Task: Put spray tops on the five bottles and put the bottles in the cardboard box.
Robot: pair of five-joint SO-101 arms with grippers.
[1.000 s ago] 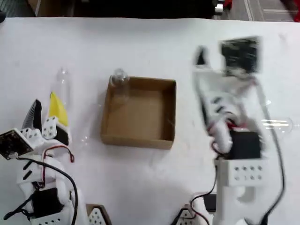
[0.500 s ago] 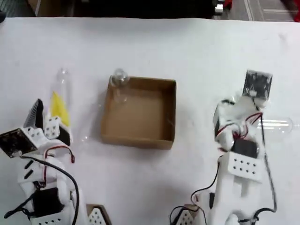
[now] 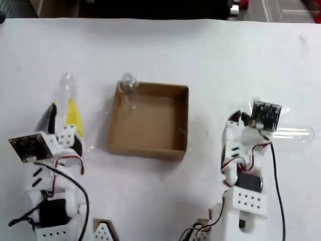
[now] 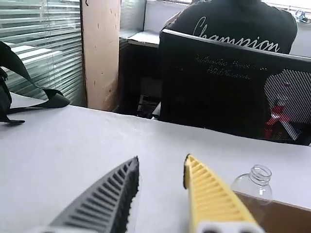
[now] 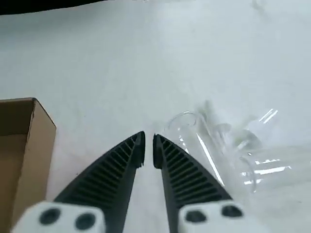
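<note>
The cardboard box (image 3: 149, 148) sits open at mid-table, and its wall also shows in both wrist views (image 4: 274, 213) (image 5: 22, 145). One clear bottle (image 3: 128, 86) (image 4: 255, 180) stands with a bare neck at the box's far-left corner; whether it is inside I cannot tell. A second clear bottle (image 3: 66, 86) lies left of the box, just beyond my left gripper (image 3: 62, 104) (image 4: 161, 160), whose black and yellow fingers are open and hold nothing. A third clear bottle (image 3: 296, 133) (image 5: 218, 141) lies on its side right of my right gripper (image 3: 238, 118) (image 5: 148, 138), which is shut and holds nothing.
White table (image 3: 165, 50) runs bare to its far edge. A black office chair (image 4: 233, 82) with a person in it stands beyond the table. Both arm bases (image 3: 50, 216) (image 3: 248, 201) sit at the near edge.
The right arm has pulled back from the far side toward the near edge and folded low beside the lying bottle. The left gripper shifted slightly right and forward.
</note>
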